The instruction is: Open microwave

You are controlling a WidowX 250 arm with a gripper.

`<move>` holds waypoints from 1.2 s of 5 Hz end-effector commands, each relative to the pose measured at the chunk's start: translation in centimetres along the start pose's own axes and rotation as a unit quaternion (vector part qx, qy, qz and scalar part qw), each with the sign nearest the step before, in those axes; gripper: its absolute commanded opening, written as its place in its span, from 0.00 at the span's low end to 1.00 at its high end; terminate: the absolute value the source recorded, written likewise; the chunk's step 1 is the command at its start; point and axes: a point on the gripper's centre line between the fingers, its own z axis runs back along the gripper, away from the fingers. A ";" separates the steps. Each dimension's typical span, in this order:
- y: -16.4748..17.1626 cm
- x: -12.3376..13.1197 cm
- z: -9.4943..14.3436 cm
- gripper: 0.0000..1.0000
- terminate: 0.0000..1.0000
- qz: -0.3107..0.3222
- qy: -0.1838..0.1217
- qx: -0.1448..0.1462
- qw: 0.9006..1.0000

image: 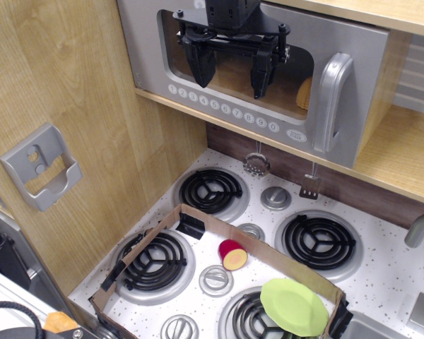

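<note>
The silver-grey microwave sits on a wooden shelf at the top of the view. Its clear window door is closed. Its chunky vertical grey handle is at the door's right end. A row of round white buttons runs under the window. My black gripper hangs in front of the window, left of the handle and apart from it. Its two fingers are spread open and hold nothing. The arm hides the clock display.
A small grey wall bracket is on the wood panel at left. Below is a toy stove with a cardboard tray holding a red-yellow fruit piece and a green plate. A faucet stands at right.
</note>
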 end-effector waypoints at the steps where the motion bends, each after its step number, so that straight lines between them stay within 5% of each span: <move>1: -2.6 1.0 1.5 1.00 0.00 -0.018 -0.063 -0.028 0.997; 6: -5.8 4.1 -0.4 1.00 0.00 -0.058 -0.068 -0.032 0.995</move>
